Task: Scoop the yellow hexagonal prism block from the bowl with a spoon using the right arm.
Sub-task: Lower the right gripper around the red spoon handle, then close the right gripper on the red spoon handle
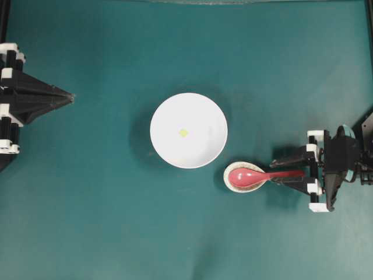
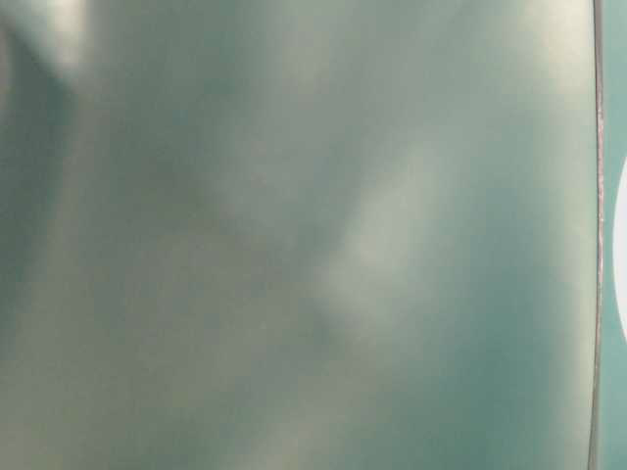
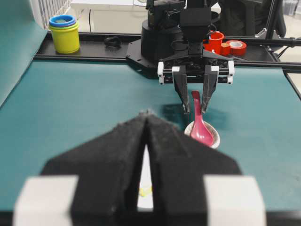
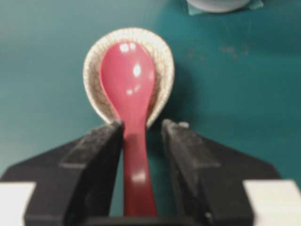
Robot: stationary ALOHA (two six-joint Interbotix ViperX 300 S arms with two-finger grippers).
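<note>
One yellow hexagonal prism block point(image 1: 183, 132) lay in the bowl point(image 1: 169, 114) mid-desk; rightward, the spoon point(image 1: 256, 175) lay lengthwise, its handle between the right tool's point(image 1: 289, 167) wide-open, empty jaws; the left tool point(image 1: 70, 98) sat closed.

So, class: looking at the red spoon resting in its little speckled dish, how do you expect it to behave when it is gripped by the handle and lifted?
The spoon looks glossy, so it may slip between the fingers. It seems rigid and unlikely to bend. Its scoop outweighs the thin handle, so it may tip forward into the dish.
</note>
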